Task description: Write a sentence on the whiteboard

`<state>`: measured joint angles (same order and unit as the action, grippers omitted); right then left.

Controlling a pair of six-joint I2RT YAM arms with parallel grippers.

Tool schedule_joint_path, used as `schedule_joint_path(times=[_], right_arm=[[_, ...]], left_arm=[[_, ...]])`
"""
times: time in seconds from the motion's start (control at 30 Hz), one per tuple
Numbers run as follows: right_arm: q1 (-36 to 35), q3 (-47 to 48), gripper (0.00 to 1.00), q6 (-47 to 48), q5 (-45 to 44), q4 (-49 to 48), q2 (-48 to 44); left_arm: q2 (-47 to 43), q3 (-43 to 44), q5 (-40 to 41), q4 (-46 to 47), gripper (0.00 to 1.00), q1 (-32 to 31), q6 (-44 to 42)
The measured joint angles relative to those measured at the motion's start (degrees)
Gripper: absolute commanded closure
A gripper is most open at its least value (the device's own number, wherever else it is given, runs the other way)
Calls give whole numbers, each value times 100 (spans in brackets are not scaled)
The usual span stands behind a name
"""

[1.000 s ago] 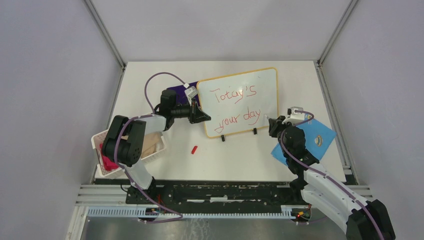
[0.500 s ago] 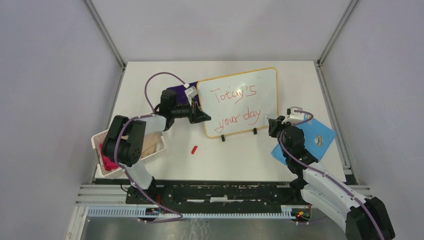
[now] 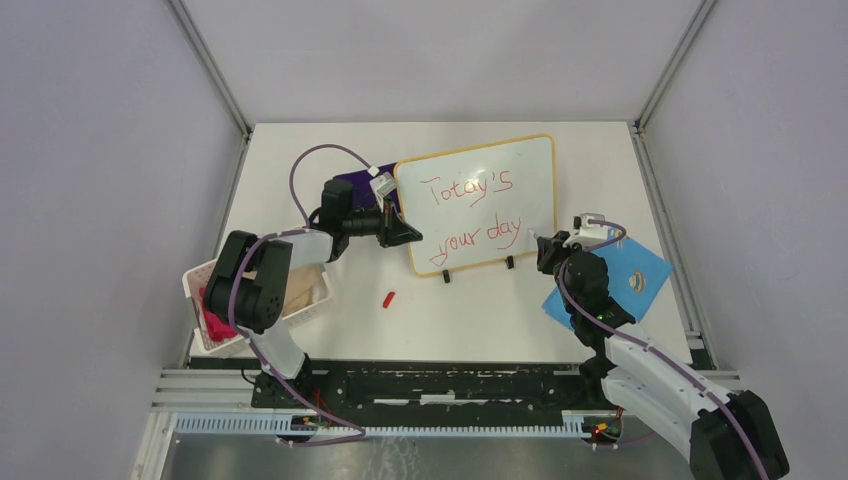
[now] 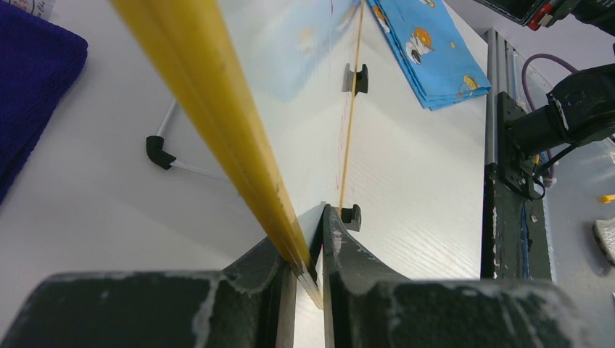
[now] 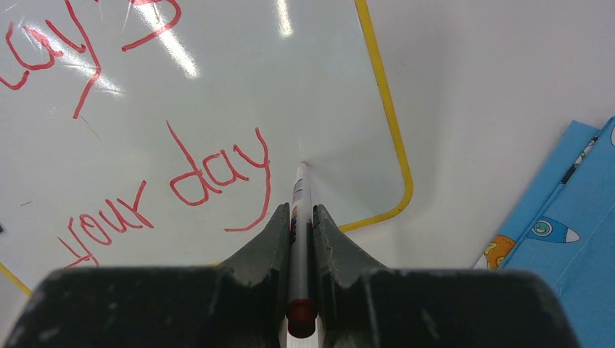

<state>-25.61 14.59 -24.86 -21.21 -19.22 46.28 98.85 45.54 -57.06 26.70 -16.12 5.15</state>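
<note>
The whiteboard (image 3: 520,170) stands tilted on two black feet at the table's middle back. It bears the red sentence (image 3: 470,210) "Totay's your day" in two lines. My left gripper (image 3: 408,234) is shut on the board's yellow left edge (image 4: 239,145). My right gripper (image 3: 541,250) is shut on a white marker (image 5: 299,199) with a red end. The marker's tip touches the board just right of the word "day" (image 5: 217,174), near the lower right corner of the whiteboard (image 5: 217,65).
A red marker cap (image 3: 389,298) lies on the table in front of the board. A blue printed cloth (image 3: 645,262) lies at the right, a dark purple cloth (image 3: 352,183) behind the left gripper, and a white basket (image 3: 215,345) with items at the left edge.
</note>
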Motion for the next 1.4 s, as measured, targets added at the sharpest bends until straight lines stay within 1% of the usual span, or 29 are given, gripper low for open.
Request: schedule_joint_path(times=[0.77, 1.13, 1.4], right_arm=[[35, -37, 100, -39, 20, -63, -4], [44, -37, 100, -42, 46, 302, -398], [50, -7, 100, -76, 203, 739, -970]], left_arm=[[0, -2, 7, 17, 98, -13, 0], [0, -2, 20, 15, 98, -13, 0], [0, -2, 24, 15, 98, -13, 0]])
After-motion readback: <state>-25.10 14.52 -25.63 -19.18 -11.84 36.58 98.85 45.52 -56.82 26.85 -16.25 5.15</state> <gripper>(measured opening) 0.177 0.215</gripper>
